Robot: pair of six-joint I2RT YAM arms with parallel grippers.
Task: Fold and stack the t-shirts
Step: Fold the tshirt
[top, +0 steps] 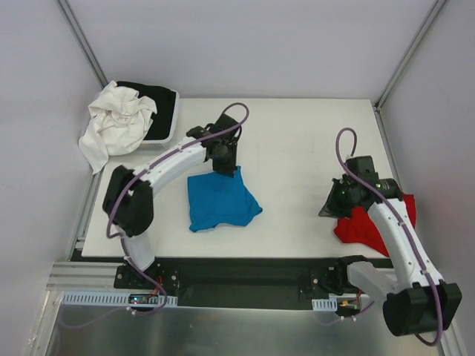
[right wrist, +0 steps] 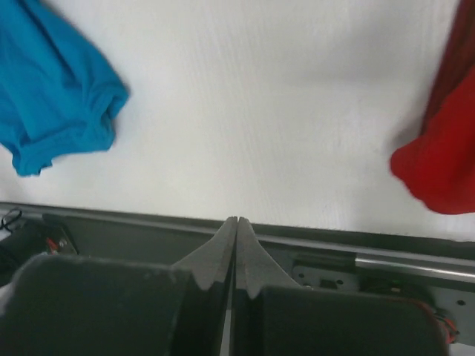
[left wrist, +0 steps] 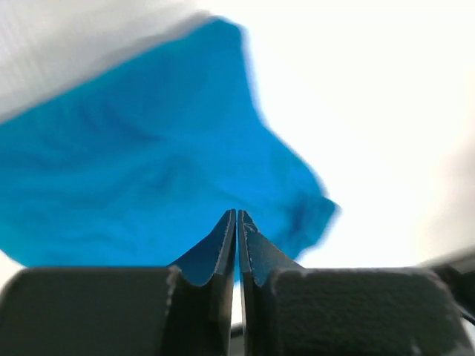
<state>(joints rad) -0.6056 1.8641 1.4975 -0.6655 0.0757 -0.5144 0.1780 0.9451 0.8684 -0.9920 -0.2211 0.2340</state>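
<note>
Top external shows the blue shirt roughly folded at centre, left gripper clenched at its far corner, right gripper clenched empty beside the crumpled red shirt; judged next: open, grasp red.

blue t-shirt: plain turquoise
red t-shirt: plain red
bundled cloth: white
bin: white
cloth in bin: black
table: white

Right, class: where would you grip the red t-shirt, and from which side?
Probably the bunched lobe of the red t-shirt facing the middle of the table, coming down from that side: the folds stand exposed, while the rest lies under the right arm.
</note>
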